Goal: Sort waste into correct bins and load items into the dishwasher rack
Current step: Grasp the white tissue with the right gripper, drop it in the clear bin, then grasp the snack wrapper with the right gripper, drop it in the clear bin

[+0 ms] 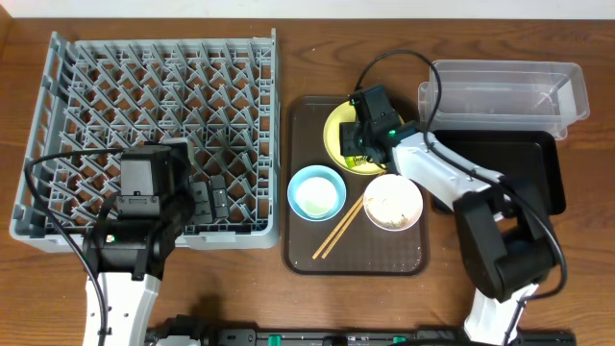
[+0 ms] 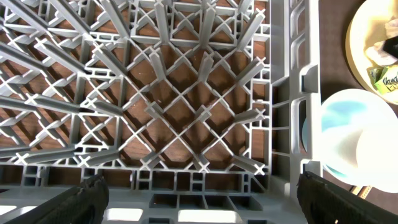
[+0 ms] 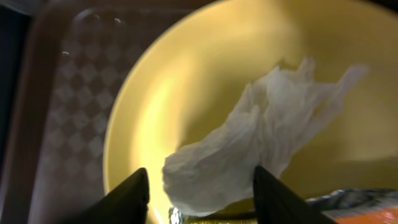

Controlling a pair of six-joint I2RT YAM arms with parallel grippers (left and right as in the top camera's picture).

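Overhead view. I read open wood on the table [image 1: 317, 58] along the upper middle of the frame, crossed only by a black cable [image 1: 402, 54]. The dishwasher rack [image 1: 163, 96] fills the left; its upright pegs admit entry from above alone, and the left arm [image 1: 144, 192] covers its lower edge. On the brown tray [image 1: 356, 255], the blue bowl [image 1: 317, 192], white bowl [image 1: 393, 202] and chopsticks [image 1: 338, 229] crowd the centre; the lower strip is bare. The right arm [image 1: 442, 173] bars the gap between white bowl and black tray [image 1: 538, 163]. Right wrist view. The tissue [image 3: 261, 143] lies between the spread fingers of the right gripper [image 3: 202, 199]; bare yellow plate [image 3: 180, 81] shows to its upper left.
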